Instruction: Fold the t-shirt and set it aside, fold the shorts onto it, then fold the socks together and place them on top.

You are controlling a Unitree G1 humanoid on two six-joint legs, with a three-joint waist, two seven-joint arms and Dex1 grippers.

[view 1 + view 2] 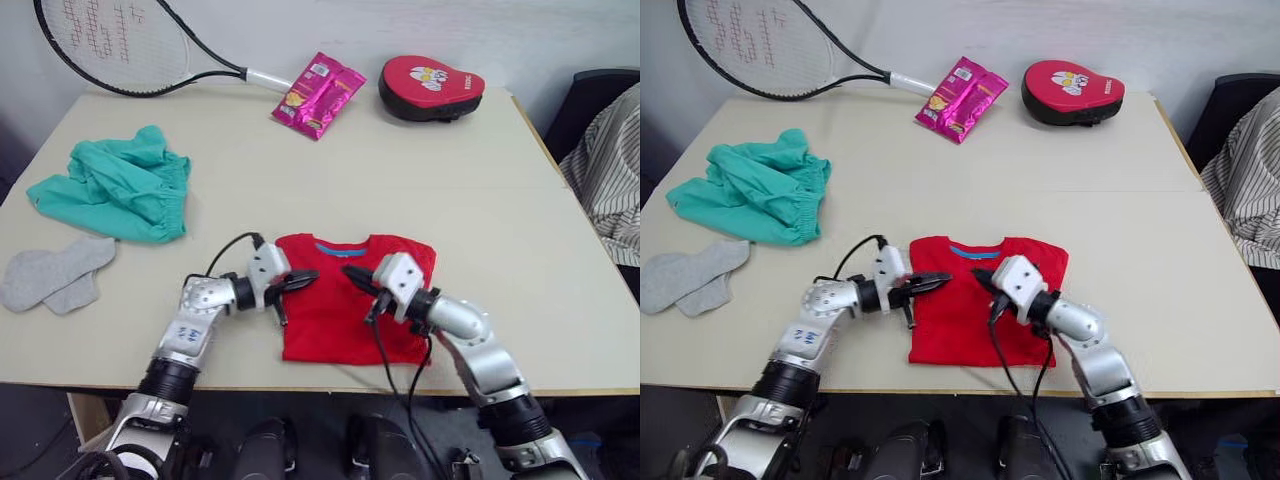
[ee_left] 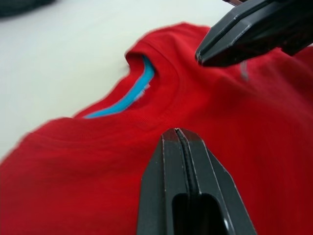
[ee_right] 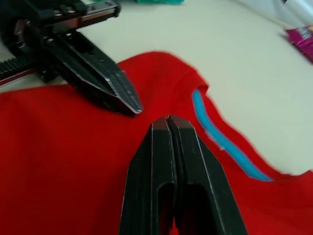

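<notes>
on beige table (image 1: 480, 200), left gripper (image 1: 312, 275) and right gripper (image 1: 348, 271), fingers pressed together empty, hover over folded t-shirt (image 1: 330, 320).

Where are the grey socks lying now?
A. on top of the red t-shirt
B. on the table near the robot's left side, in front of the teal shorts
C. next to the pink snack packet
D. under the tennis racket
B: the socks lie flat on the table, nearer the robot than the shorts and apart from the t-shirt.

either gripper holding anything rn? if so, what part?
Nothing held. The left gripper and right gripper are both shut with no cloth between the fingers, poised over the folded t-shirt near its collar.
</notes>
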